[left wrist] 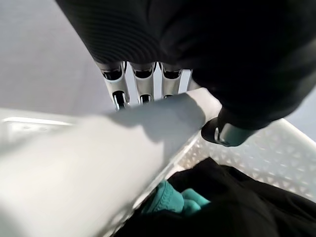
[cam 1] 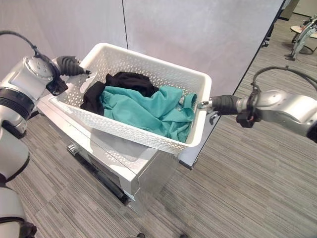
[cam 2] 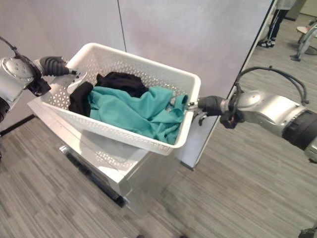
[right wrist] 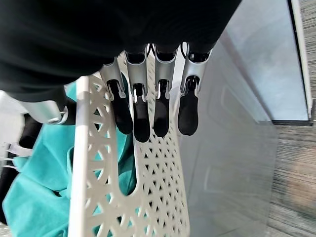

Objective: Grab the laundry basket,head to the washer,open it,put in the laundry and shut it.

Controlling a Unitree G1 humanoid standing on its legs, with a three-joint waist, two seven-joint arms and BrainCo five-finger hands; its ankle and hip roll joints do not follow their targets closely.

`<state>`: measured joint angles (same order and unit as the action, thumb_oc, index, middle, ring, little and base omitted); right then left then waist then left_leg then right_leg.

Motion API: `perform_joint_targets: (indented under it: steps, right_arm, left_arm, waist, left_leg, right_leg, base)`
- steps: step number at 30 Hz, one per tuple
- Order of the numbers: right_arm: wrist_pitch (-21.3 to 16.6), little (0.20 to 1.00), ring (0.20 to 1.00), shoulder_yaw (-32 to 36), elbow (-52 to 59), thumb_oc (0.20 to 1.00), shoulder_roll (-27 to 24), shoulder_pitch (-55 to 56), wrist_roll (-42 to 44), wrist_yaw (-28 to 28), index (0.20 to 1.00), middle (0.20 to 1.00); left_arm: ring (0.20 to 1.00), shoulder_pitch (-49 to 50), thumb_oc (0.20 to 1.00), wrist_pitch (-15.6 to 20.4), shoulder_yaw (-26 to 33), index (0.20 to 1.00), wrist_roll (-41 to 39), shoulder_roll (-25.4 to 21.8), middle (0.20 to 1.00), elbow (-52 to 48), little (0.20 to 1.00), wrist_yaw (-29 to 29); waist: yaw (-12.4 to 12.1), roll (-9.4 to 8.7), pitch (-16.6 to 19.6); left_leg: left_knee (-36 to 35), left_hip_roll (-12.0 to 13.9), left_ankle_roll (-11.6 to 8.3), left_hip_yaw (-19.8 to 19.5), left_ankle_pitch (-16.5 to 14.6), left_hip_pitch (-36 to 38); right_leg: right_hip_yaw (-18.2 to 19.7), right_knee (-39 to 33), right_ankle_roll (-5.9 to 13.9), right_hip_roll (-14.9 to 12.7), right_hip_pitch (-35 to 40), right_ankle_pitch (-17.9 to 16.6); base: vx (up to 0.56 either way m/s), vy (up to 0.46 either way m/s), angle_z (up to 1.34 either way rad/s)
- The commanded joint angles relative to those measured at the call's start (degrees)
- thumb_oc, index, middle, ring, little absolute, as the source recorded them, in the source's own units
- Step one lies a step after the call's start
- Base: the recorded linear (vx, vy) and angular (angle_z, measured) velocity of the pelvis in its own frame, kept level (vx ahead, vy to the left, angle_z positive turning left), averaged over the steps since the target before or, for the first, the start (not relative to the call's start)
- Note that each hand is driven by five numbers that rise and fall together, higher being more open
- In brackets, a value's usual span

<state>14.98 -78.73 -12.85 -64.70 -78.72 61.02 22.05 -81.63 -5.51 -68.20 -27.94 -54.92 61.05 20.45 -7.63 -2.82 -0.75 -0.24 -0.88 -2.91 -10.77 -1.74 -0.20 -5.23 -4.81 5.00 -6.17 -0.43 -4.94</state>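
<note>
A white perforated laundry basket sits tilted over the top of the silver-white washer. Inside it, teal cloth lies against black cloth. My left hand holds the basket's left end. In the left wrist view its fingers hook over the rim and the thumb presses from inside. My right hand holds the right end. There the fingers curl down the outer wall, with the thumb on the cloth side.
A grey partition wall stands right behind the washer, ending at a corner on the right. Striped grey carpet spreads in front and to the right. A person's legs and a chair base show far off at the upper right.
</note>
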Motion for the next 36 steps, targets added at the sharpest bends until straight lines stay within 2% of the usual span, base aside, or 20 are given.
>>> perform_joint_targets:
  steps: [1, 10, 12, 13, 14, 15, 16, 19, 25, 32, 35, 36]
  right_arm:
    - [-3.53, 0.209, 0.209, 6.81, 1.00, 0.209, 3.27, -7.18, 0.35, -1.23, 0.209, 0.209]
    - [-4.12, 0.250, 0.250, 8.34, 2.96, 0.250, 7.51, -8.12, 0.06, -2.32, 0.250, 0.250]
    - [-4.21, 0.291, 0.291, 8.85, 3.31, 0.291, 8.59, -8.11, 0.08, -2.68, 0.291, 0.291]
    - [-4.29, 0.451, 0.451, 9.13, 3.74, 0.451, 8.70, -8.03, 0.25, -2.74, 0.451, 0.451]
    - [-4.50, 0.514, 0.514, 9.24, 4.39, 0.514, 8.66, -8.22, 0.11, -2.82, 0.514, 0.514]
    - [-4.95, 1.000, 1.000, 9.37, 5.00, 1.000, 8.78, -8.39, 0.08, -3.08, 1.000, 1.000]
    - [-5.24, 1.000, 1.000, 9.77, 4.87, 1.000, 9.10, -8.49, 0.06, -3.50, 1.000, 1.000]
    - [-6.55, 1.000, 1.000, 10.90, 5.16, 1.000, 9.37, -8.80, -0.10, -4.03, 1.000, 1.000]
    - [-7.31, 1.000, 1.000, 10.86, 2.86, 1.000, 9.96, -9.64, -1.91, -4.75, 1.000, 1.000]
    - [-8.07, 1.000, 1.000, 10.98, -0.51, 1.000, 8.12, -10.52, -4.92, -5.65, 1.000, 1.000]
    - [-8.88, 1.000, 1.000, 11.16, -5.80, 1.000, 6.49, -12.61, -14.39, -7.13, 1.000, 1.000]
    - [-9.81, 1.000, 1.000, 10.29, -9.13, 1.000, 5.79, -14.64, -22.20, -7.06, 1.000, 1.000]
  left_arm:
    - [0.200, -9.32, 0.200, 3.14, 2.21, 0.200, 3.60, 3.59, 0.200, 7.09, 0.200, -4.86]
    - [0.200, -10.41, 0.200, 3.70, 6.89, 0.200, 4.69, 7.41, 0.200, 12.95, 0.200, -8.50]
    - [0.200, -11.20, 0.200, 4.01, 8.15, 0.200, 5.06, 8.30, 0.200, 13.83, 0.200, -9.95]
    - [0.388, -11.36, 0.388, 4.16, 8.44, 0.388, 5.30, 8.38, 0.388, 14.09, 0.388, -10.14]
    - [0.388, -11.92, 0.388, 4.76, 8.87, 0.388, 5.44, 8.25, 0.388, 13.75, 0.388, -11.06]
    - [0.859, -11.76, 0.859, 5.03, 9.88, 0.859, 5.52, 8.21, 0.859, 14.14, 0.859, -12.36]
    - [1.000, -11.42, 1.000, 5.01, 10.78, 1.000, 6.13, 8.26, 1.000, 14.78, 1.000, -13.03]
    - [1.000, -10.39, 1.000, 5.51, 13.09, 1.000, 7.21, 8.30, 1.000, 15.28, 1.000, -15.06]
    - [1.000, -10.42, 1.000, 5.81, 13.04, 1.000, 9.72, 7.27, 1.000, 15.96, 1.000, -16.07]
    - [1.000, -9.16, 1.000, 6.15, 13.62, 1.000, 10.62, 4.67, 1.000, 14.76, 1.000, -17.24]
    - [1.000, -6.57, 1.000, 6.03, 14.84, 1.000, 11.21, 2.03, 1.000, 13.83, 1.000, -17.35]
    - [1.000, -4.64, 1.000, 5.81, 14.22, 1.000, 13.56, 0.59, 1.000, 12.83, 1.000, -16.51]
  waist:
    - [-2.32, -1.22, 1.37]
    - [-2.91, -2.98, -0.60]
    - [-2.90, -3.44, -1.03]
    - [-2.83, -3.61, -1.14]
    - [-2.80, -3.77, -1.23]
    - [-2.72, -3.92, -1.40]
    - [-2.66, -4.13, -1.54]
    - [-2.05, -4.50, -1.99]
    - [-1.12, -4.43, -2.02]
    - [0.98, -3.53, -0.99]
    - [2.39, -2.63, -0.46]
    - [3.00, -2.07, -0.12]
  left_leg:
    - [-0.02, -1.14, 2.54, 3.05, -1.37, -2.39]
    - [1.68, -1.33, 2.84, 3.45, -1.35, -6.34]
    - [2.40, -1.34, 2.86, 3.58, -1.47, -7.29]
    - [2.62, -1.33, 2.87, 3.67, -1.53, -7.63]
    - [2.87, -1.28, 2.89, 3.78, -1.61, -7.98]
    - [3.30, -1.32, 2.90, 3.84, -1.76, -8.32]
    - [3.58, -1.40, 2.92, 3.90, -1.88, -8.55]
    - [4.39, -1.61, 3.09, 4.21, -2.29, -9.04]
    - [5.02, -1.63, 3.13, 4.87, -2.74, -8.88]
    - [4.11, -1.48, 3.24, 5.96, -2.91, -7.32]
    - [2.89, -1.17, 3.22, 7.02, -2.72, -6.32]
    - [2.32, -0.97, 3.20, 7.70, -2.67, -5.70]
  right_leg:
    - [4.08, 0.36, 6.13, -3.98, 3.78, 3.65]
    - [4.55, -0.19, 6.84, -4.22, 1.42, 1.39]
    - [4.78, -0.19, 7.05, -4.36, 0.90, 0.76]
    - [4.95, -0.19, 7.06, -4.40, 0.66, 0.59]
    - [5.04, -0.19, 7.12, -4.41, 0.49, 0.53]
    - [5.17, -0.19, 7.17, -4.46, 0.31, 0.34]
    - [5.36, -0.19, 7.19, -4.48, 0.20, 0.20]
    - [5.76, -0.19, 7.12, -4.48, -0.01, -0.12]
    - [6.43, -0.19, 7.01, -4.40, -0.01, -0.08]
    - [7.11, -0.19, 6.70, -3.95, 0.29, 0.68]
    - [7.67, -0.19, 6.68, -3.81, 0.08, 0.84]
    - [8.12, -0.19, 6.71, -3.66, -0.05, 0.91]
  base:
    - [0.00, 0.000, 0.00]
    - [-0.01, 0.007, 0.01]
    - [-0.01, 0.015, 0.00]
    - [0.00, 0.026, -0.03]
    - [0.00, 0.029, -0.04]
    - [0.00, 0.028, -0.04]
    - [0.00, 0.030, -0.05]
    - [0.01, 0.035, -0.11]
    - [0.00, 0.034, -0.04]
    - [0.00, 0.035, -0.11]
    - [-0.01, 0.044, -0.16]
    - [0.01, 0.039, -0.25]
